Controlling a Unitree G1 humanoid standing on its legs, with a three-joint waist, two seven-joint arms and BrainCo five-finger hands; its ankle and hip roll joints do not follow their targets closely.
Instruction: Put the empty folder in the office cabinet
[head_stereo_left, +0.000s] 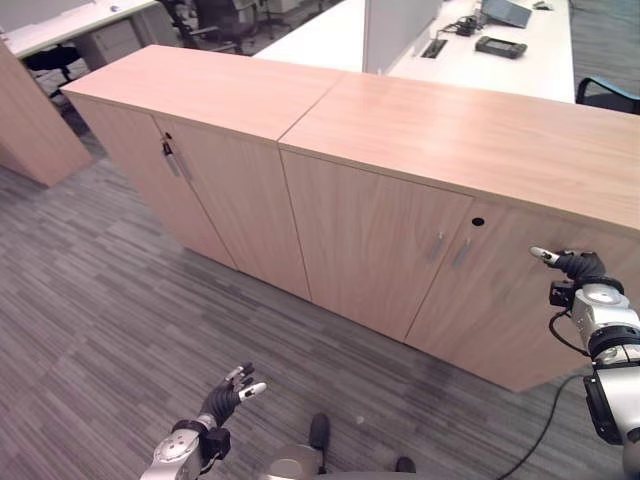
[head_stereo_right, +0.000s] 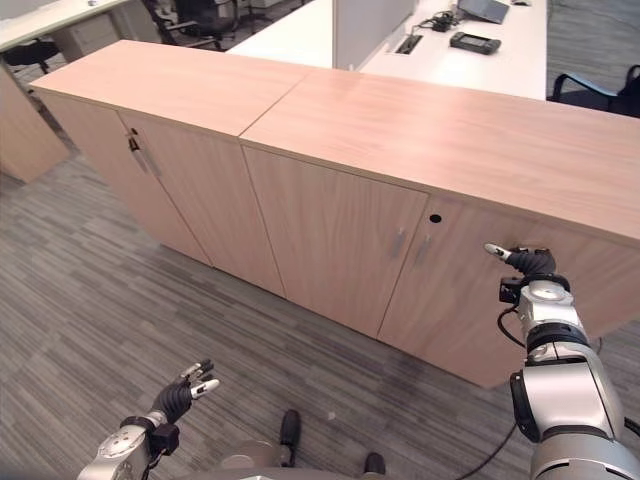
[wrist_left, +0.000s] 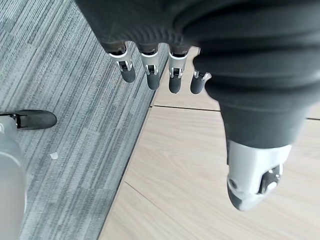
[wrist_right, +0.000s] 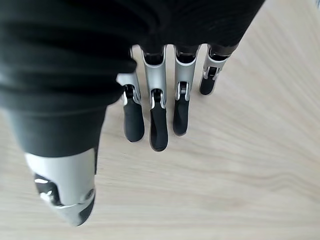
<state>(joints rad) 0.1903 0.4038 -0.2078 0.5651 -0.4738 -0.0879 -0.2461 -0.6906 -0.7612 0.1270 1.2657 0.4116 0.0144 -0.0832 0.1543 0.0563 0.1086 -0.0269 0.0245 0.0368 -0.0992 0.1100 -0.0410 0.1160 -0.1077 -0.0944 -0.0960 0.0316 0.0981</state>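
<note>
The office cabinet (head_stereo_left: 380, 230) is a long, low light-wood unit with all its doors closed. The middle pair of doors has slim metal handles (head_stereo_left: 448, 249) and a keyhole (head_stereo_left: 477, 221). My right hand (head_stereo_left: 575, 265) is raised in front of the rightmost door, open, with straight fingers (wrist_right: 157, 115) close to the wood and nothing in them. My left hand (head_stereo_left: 225, 395) hangs low over the carpet in front of the cabinet. Its fingers (wrist_left: 150, 70) are relaxed and empty.
White desks (head_stereo_left: 330, 35) with a dark device (head_stereo_left: 500, 46) stand behind the cabinet, with office chairs (head_stereo_left: 220, 25) beyond. A blue chair (head_stereo_left: 610, 95) is at the far right. Another wooden unit (head_stereo_left: 30, 120) stands at the left. Grey carpet (head_stereo_left: 100, 300) lies in front.
</note>
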